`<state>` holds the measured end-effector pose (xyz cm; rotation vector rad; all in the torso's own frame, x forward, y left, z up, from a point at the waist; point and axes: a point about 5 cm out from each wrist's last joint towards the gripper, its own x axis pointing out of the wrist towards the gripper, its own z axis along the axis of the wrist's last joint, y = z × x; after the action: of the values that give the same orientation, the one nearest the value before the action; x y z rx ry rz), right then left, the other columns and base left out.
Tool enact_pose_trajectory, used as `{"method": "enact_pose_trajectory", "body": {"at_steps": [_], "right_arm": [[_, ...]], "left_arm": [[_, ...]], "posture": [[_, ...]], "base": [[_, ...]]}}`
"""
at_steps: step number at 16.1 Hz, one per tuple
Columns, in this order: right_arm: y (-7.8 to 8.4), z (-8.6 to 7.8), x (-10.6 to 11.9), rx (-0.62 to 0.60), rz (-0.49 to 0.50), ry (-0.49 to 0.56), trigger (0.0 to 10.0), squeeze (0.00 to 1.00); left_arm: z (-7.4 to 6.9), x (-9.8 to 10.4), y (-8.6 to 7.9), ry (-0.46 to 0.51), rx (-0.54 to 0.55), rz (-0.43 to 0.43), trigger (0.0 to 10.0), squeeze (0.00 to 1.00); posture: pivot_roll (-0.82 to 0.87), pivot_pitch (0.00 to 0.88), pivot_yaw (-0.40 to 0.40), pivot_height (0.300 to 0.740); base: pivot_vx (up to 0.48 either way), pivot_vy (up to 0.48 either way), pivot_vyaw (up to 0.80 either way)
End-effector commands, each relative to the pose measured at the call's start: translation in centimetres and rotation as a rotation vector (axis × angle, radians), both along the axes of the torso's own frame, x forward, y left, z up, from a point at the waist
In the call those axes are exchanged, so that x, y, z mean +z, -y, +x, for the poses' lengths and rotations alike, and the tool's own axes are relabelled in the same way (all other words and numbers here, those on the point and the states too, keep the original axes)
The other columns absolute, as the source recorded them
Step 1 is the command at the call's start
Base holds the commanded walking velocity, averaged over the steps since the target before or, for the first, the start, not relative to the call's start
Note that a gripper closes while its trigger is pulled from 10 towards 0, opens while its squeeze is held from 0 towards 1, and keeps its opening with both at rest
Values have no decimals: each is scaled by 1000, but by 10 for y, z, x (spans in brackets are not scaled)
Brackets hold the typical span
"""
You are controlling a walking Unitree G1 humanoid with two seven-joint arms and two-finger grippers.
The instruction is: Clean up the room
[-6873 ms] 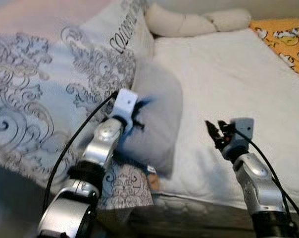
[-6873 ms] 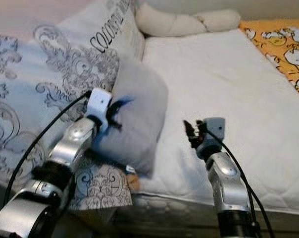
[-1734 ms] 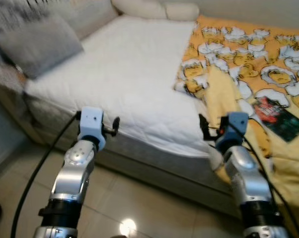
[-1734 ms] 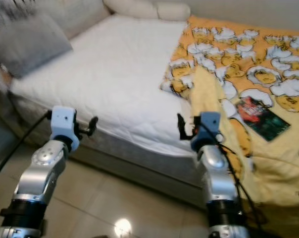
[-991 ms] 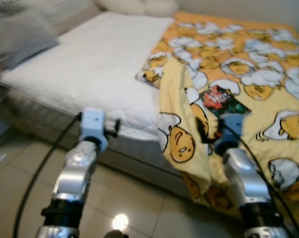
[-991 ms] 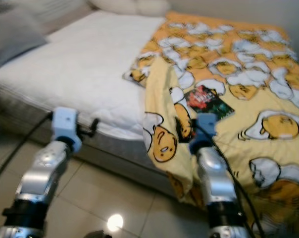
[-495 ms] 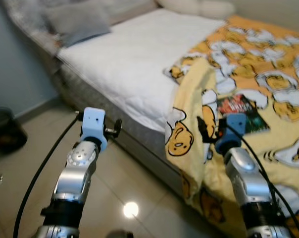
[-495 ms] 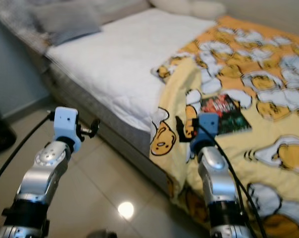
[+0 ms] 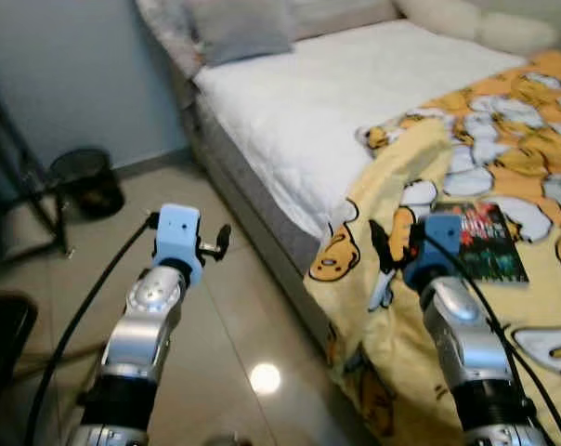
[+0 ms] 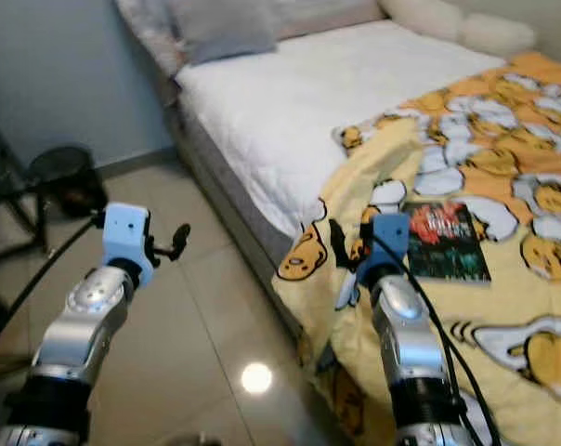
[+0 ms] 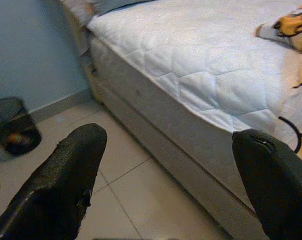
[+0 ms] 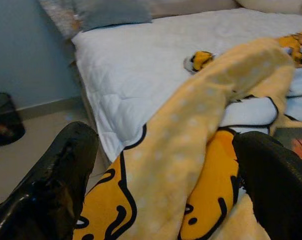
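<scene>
We stand at the long side edge of the bed [image 9: 290, 102], its white mattress bare toward the grey pillow [image 9: 239, 26] at the head corner. The yellow cartoon-print blanket [image 9: 503, 307] is bunched over the foot half and spills over that side edge to the floor, with a dark book [image 9: 489, 243] lying on it. A black wastebasket [image 9: 87, 181] sits on the tiles by the wall. Our right gripper [image 12: 156, 165] hovers just above the blanket's raised fold, fingers spread apart and empty; our left gripper [image 11: 166, 165] hangs over the floor, likewise spread. We judge the book should come off first, pinched at a free edge without snagging cloth.
</scene>
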<state>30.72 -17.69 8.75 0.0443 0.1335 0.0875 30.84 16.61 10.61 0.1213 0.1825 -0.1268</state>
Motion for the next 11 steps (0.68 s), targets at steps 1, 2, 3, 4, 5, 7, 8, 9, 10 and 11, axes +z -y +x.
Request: {"method": "enact_pose_trajectory", "body": {"at_steps": [1,2,3,4,5,7,8,9,10,11], "right_arm": [[-6,2,2,21,-6,6,10000,1000],[-6,1,1,16,-6,1,10000,1000],[-5,1,0,12,-9,-3,10000,1000],[-5,1,-1,6,-12,-11,10000,1000],[-5,1,-2,1,-15,-16,10000,1000],[-4,1,-3,-1,-19,-20,10000,1000],[-5,1,-4,-3,-14,-33,10000,0],[-5,1,-5,-7,-16,-38,10000,0],[-4,2,-6,-7,-3,-52,10000,0],[-4,2,-6,-4,4,-54,10000,0]], "left_arm": [[-2,-1,-6,-5,12,9,10000,1000],[-2,-2,-6,-6,10,9,10000,1000],[-2,-2,-5,-6,10,9,10000,1000],[-3,-2,-5,-5,9,9,10000,1000],[-3,-2,-5,-4,7,9,10000,1000],[-3,-2,-4,5,9,-24,10000,1000],[-2,-1,-5,8,22,-24,10000,945],[-2,-1,-4,10,21,-26,10000,863],[-2,0,-1,17,-19,-17,10000,765],[-2,0,1,24,-39,-12,10000,753]], "posture": [[0,0,47,740],[-2,0,49,740],[-3,0,49,740],[-3,0,50,740],[-3,0,50,740],[-3,0,51,740],[-2,0,50,740],[-2,0,50,740],[-3,0,51,740],[-3,0,50,740]], "base": [[0,-409,800],[0,-409,0],[0,-409,0],[0,-401,0],[0,-386,0],[0,0,0],[0,0,0],[0,0,0],[0,0,0],[0,0,0]]}}
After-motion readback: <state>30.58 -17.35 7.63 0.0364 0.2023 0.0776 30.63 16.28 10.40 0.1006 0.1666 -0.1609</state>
